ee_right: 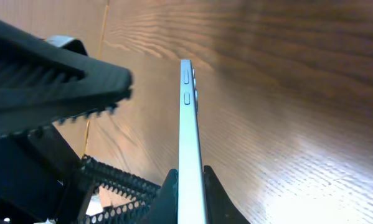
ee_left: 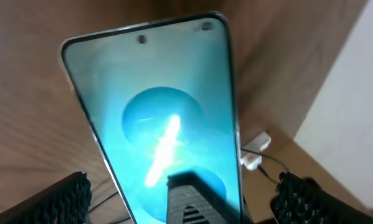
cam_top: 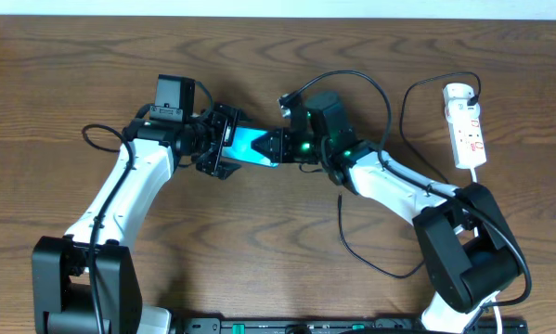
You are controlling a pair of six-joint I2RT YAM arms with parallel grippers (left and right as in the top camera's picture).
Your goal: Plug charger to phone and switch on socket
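Phone (cam_top: 251, 146), just beyond the middle of the table (cam_top: 278, 56), sits pinched by its faces in the clenched right gripper (cam_top: 276, 147) while the released left gripper (cam_top: 226, 147) straddles it, probably a handover to free its port.

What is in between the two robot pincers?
The phone, glowing blue, sits between the left pincer and right pincer, seen in the overhead view.
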